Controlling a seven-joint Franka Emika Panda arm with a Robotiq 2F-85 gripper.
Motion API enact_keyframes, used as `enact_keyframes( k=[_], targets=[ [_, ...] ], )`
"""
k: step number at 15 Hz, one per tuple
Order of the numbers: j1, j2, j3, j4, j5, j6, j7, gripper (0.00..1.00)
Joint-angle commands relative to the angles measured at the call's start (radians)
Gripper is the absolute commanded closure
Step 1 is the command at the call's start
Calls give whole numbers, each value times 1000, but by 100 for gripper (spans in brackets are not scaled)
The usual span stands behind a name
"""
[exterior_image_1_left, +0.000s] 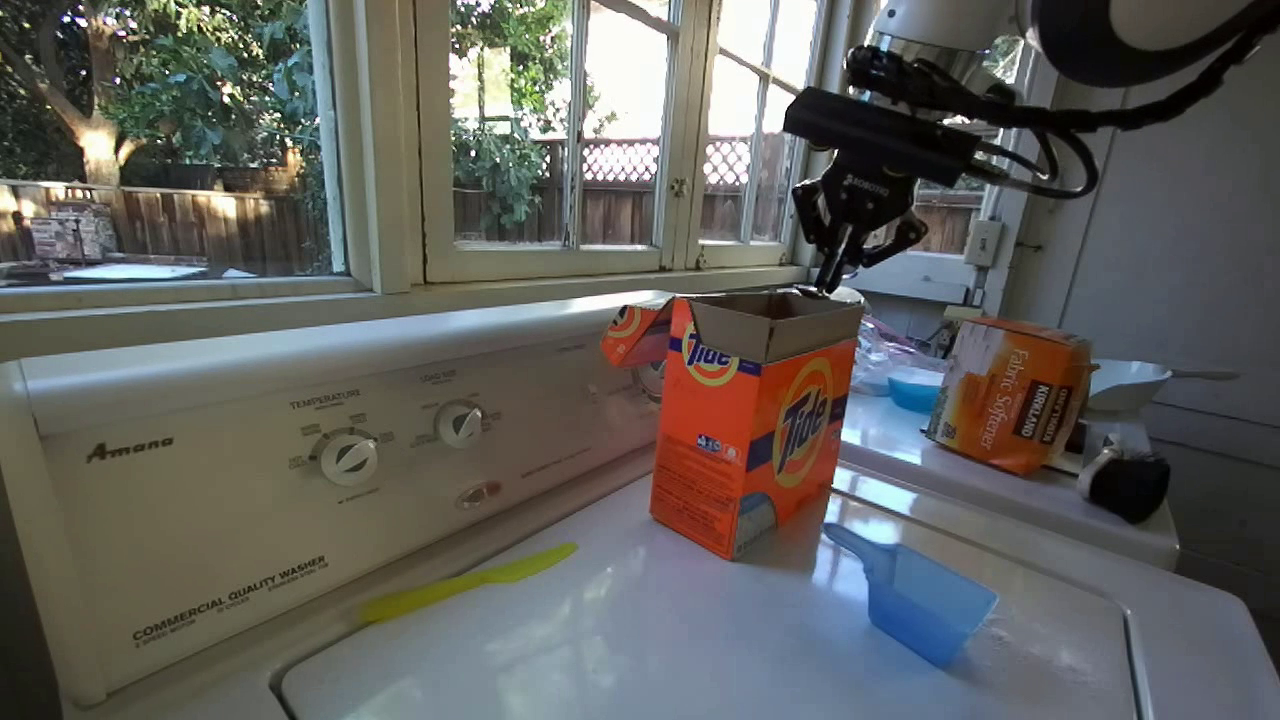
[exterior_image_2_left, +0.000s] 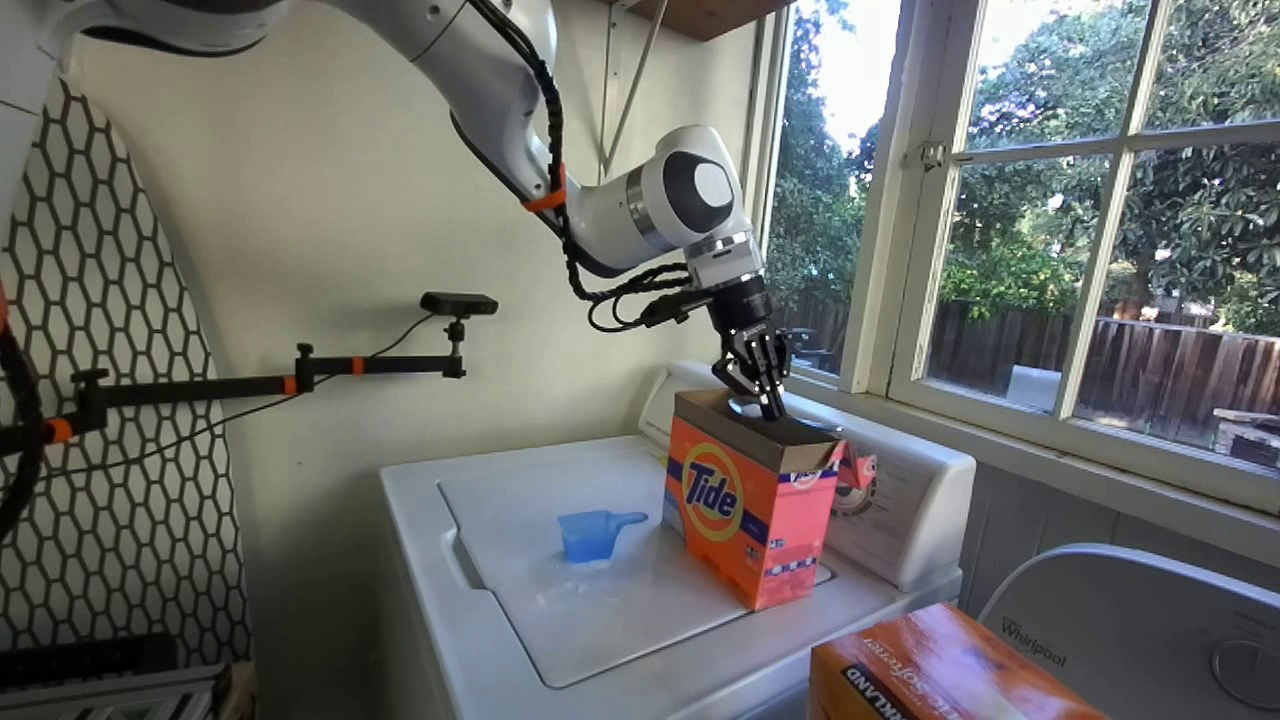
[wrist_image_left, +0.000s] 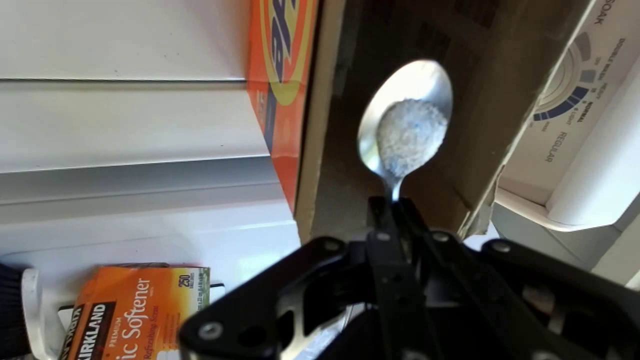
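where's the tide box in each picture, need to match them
In an exterior view: Tide box just right of centre, blue scoop at its lower right.
In an exterior view: Tide box right of centre, lower half, scoop to its left.
In the wrist view: Tide box across upper middle and right, open inside behind the spoon.
Shared landmark: softener box, right of the Tide box in both exterior views, lower left in the wrist view.

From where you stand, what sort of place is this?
Probably a home laundry room: there is a washer with temperature and load dials, an open Tide box standing on it, and a fabric softener box nearby.
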Motion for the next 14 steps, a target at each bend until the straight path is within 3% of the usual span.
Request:
enact_keyframes(
  k=[1,14],
  targets=[
    [46,50,-32,80,-48,-54,31,98],
    [136,85,-49,130,-353,-137,172,98]
  ],
)
